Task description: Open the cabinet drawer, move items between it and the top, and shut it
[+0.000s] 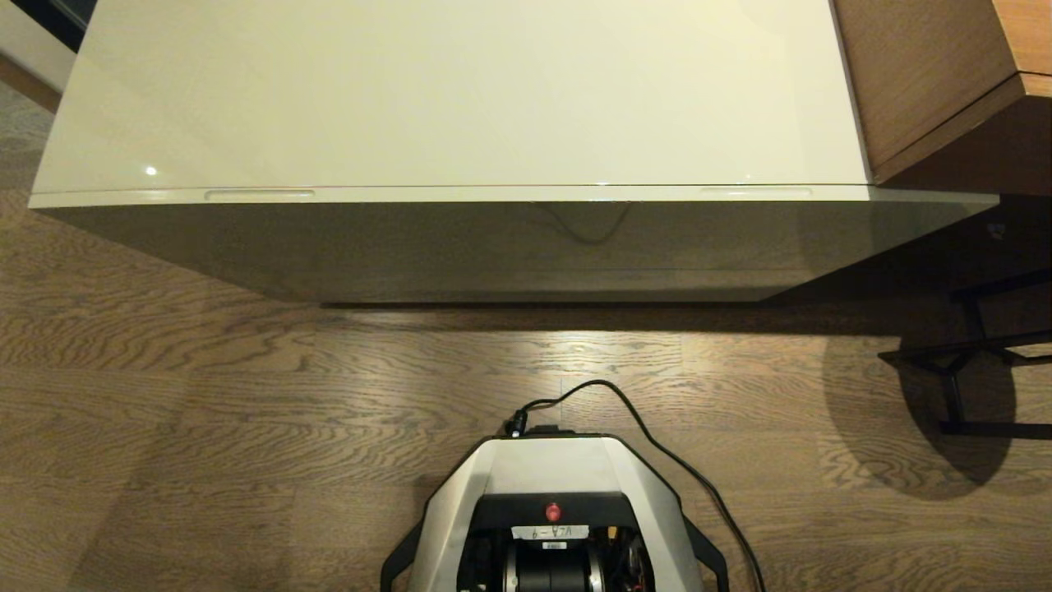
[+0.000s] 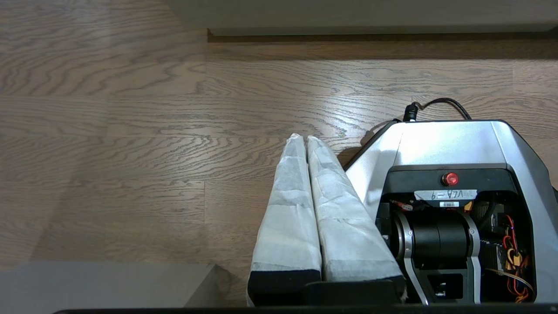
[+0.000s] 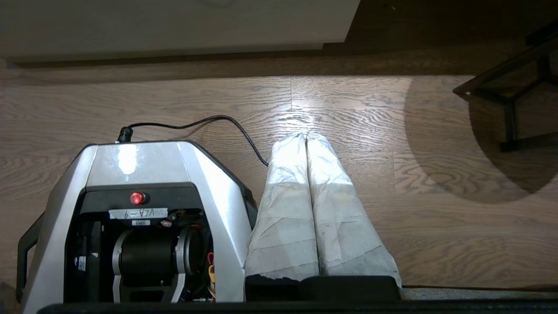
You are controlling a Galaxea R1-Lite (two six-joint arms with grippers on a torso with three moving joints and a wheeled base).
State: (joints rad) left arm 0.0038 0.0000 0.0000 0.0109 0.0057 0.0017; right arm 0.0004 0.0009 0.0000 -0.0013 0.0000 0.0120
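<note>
The cabinet drawer (image 1: pixel 526 247) sits closed under the top (image 1: pixel 460 90), well ahead of the fingertips of the left gripper (image 2: pixel 306 138) and right gripper (image 3: pixel 305 136), both clenched empty. Probably glossy and slippery; hook a front slot (image 1: pixel 260 195).

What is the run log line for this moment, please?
drawer: closed | top: bare | left gripper: shut, parked | right gripper: shut, parked

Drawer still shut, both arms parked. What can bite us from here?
1. The cabinet drawer offers only two slim slots at its front edge; the shut left tool or right tool may slip off the glossy face.
2. The black cable trails over the floor beside the base; driving forward could snag it.
3. The brown wooden furniture crowds the cabinet's right end.
</note>
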